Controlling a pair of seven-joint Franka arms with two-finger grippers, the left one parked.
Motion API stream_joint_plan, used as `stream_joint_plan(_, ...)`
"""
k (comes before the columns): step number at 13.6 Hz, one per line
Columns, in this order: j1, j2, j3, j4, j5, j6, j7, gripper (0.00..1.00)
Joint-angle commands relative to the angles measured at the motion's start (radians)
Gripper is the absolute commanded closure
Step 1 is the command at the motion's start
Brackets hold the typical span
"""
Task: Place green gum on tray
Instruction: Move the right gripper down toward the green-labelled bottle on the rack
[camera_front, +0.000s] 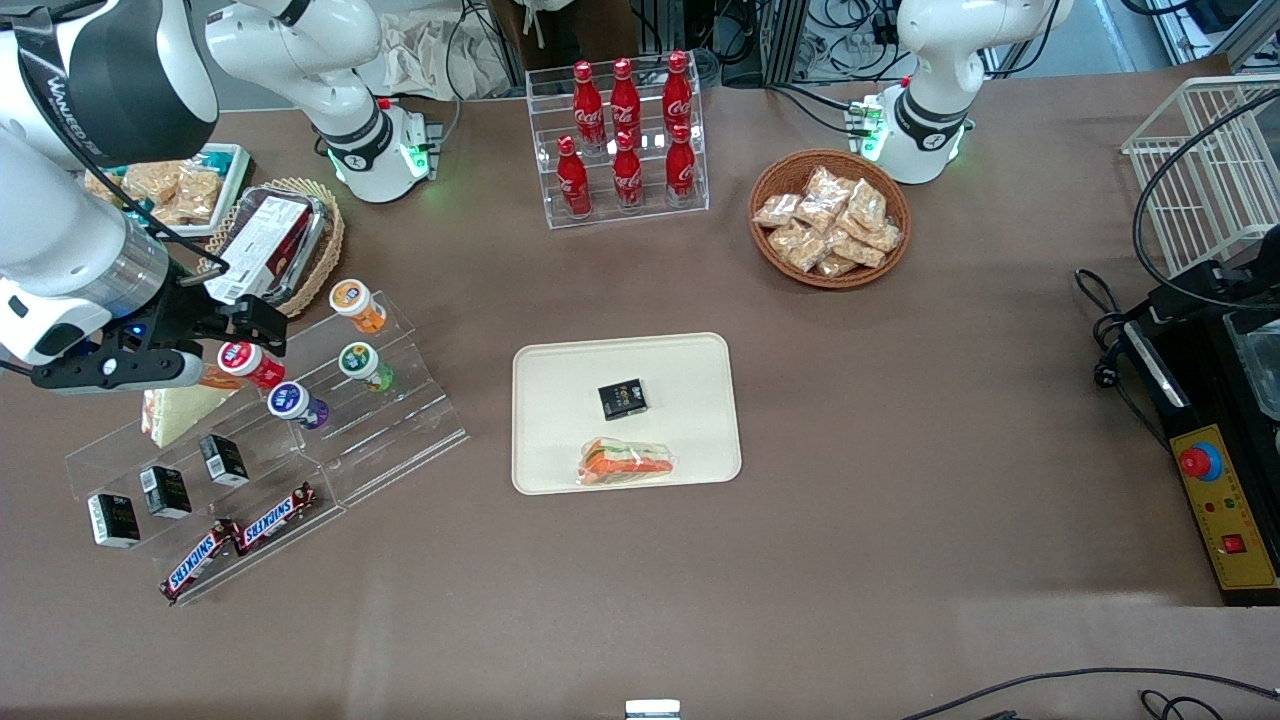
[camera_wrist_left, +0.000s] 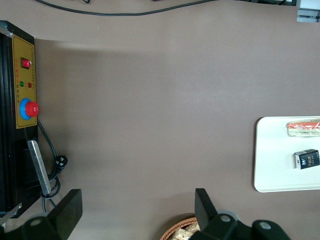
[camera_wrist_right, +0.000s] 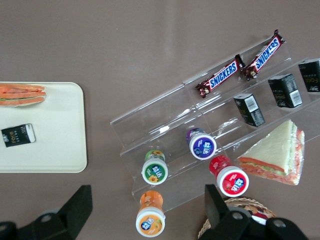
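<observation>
The green gum (camera_front: 364, 364) is a small, light, rigid bottle with a smooth, likely slippery body; a pinch across its sides just under the white lid looks safest. It stands on the clear stepped stand (camera_front: 400, 430), among 3 other bottles. The end effector (camera_front: 225, 330) hovers open, empty, beside the stand, apart from the gum and well short of the tray (camera_front: 690, 360).

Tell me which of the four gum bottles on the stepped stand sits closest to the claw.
The green gum bottle, well below the open claw hovering over the stand. The purple, the red and the orange all stand farther from it.
</observation>
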Motion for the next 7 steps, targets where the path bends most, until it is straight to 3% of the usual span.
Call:
stream_joint_plan(1,-0.01,0.002,-0.003,0.006,0.035,-0.017,-0.001,0.0)
stream_joint_plan(7,0.001,-0.009,0.005,-0.09,0.032,0.069,-0.019,0.0)
